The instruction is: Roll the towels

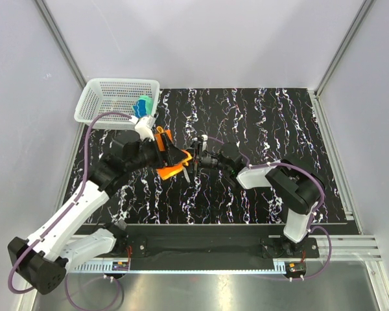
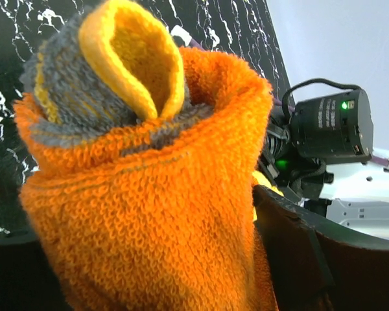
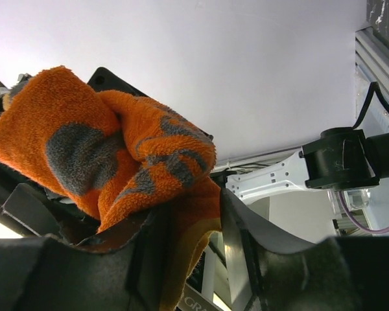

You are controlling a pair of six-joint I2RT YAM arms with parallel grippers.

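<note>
The orange towel [image 1: 170, 171] is held up off the bench [image 1: 266, 123], left of centre, between the two arms. It is rolled into a loose tube with its grey marks showing. The roll sits between the widely spread fingers [image 2: 298, 253] of the left gripper [image 1: 163, 153], though I cannot tell whether they press it. One edge hangs between the right gripper's [image 1: 193, 161] fingers [image 3: 243, 240], and I cannot tell whether they pinch it. The other towel [image 1: 141, 107], teal-blue side out, lies bundled in the white basket [image 1: 91, 107] at the far left corner.
</note>
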